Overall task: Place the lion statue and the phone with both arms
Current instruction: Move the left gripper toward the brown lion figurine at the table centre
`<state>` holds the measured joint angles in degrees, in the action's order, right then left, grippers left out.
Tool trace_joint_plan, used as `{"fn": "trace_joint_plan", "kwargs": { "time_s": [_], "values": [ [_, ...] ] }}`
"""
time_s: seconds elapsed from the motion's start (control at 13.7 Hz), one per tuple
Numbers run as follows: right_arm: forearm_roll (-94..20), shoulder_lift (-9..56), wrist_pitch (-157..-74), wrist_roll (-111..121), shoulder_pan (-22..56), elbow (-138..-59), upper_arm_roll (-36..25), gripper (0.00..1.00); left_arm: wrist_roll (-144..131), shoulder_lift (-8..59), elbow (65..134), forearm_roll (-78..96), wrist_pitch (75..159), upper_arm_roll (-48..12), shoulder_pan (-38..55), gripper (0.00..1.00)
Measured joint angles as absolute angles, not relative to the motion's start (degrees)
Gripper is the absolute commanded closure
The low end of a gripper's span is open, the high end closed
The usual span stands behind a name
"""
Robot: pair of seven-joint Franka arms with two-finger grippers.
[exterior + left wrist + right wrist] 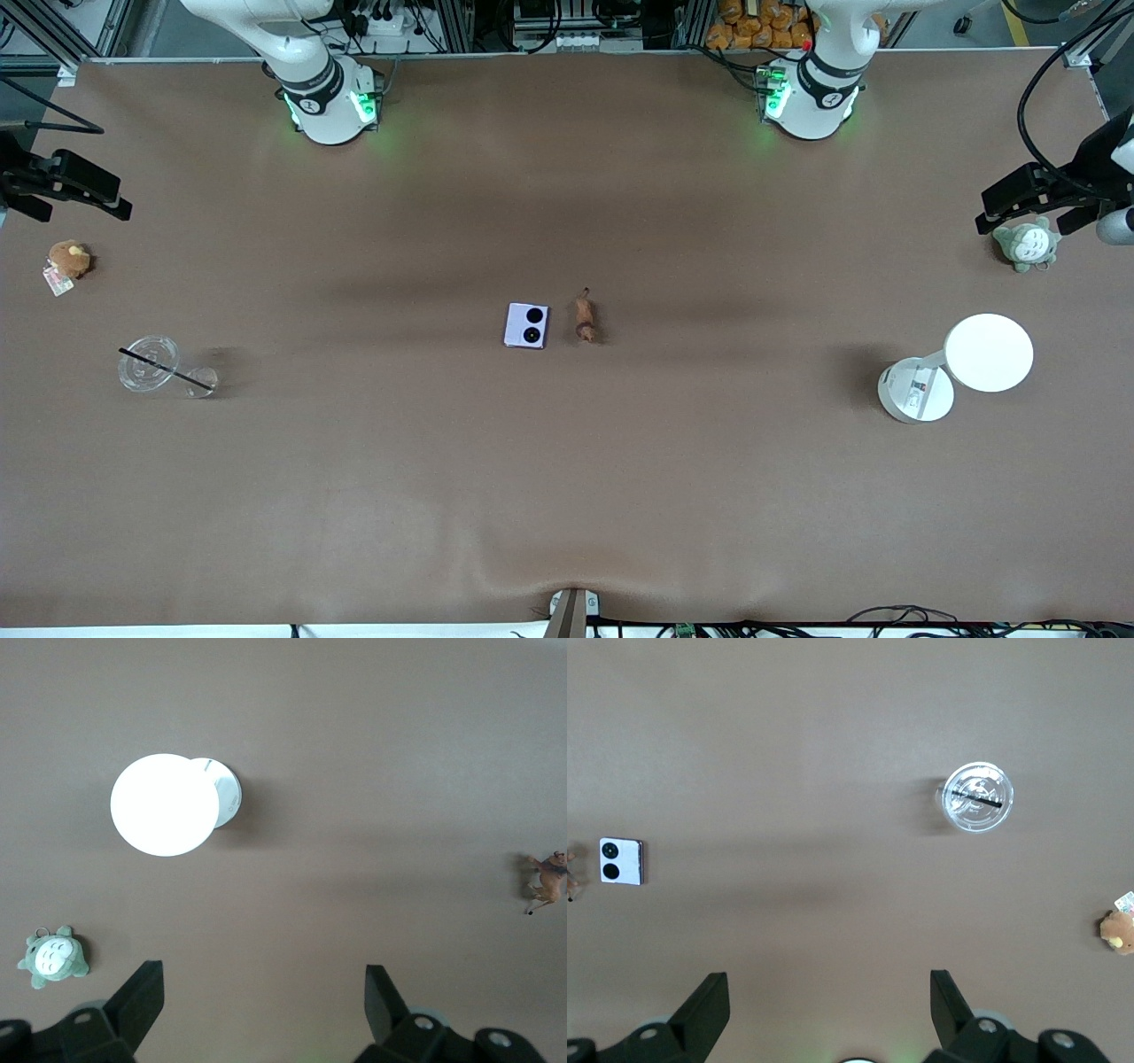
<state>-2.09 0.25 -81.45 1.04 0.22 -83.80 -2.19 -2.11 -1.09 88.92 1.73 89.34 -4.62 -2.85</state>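
Nearest you, the clear cup and white lamp flank the table. Mid-table, your phone lies just beside the lion statue. Farther, two plush toys sit beneath the spread left gripper and right gripper.

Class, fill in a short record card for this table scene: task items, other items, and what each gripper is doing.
phone: flat at mid-table, beside the lion statue, apart from it
cup: clear, with a straw, toward the right arm's end
lamp: white, toward the left arm's end
left gripper: open, holding nothing
right gripper: open, holding nothing
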Motion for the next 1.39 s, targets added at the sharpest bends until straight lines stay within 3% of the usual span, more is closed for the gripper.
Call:
{"fn": "trace_joint_plan", "kwargs": {
  "time_s": [0.73,1.39],
  "values": [
    [-2.1,0.7,-85.9,1.0,0.2,-84.0,-2.3,0.0,-2.1,0.0,90.9,3.8,88.7,-4.6,-2.8,0.0],
    [-2.2,0.8,-85.9,1.0,0.3,-84.0,-2.2,0.0,-2.7,11.6,90.5,4.8,91.4,-5.9,5.8,0.0]
  ]
}}
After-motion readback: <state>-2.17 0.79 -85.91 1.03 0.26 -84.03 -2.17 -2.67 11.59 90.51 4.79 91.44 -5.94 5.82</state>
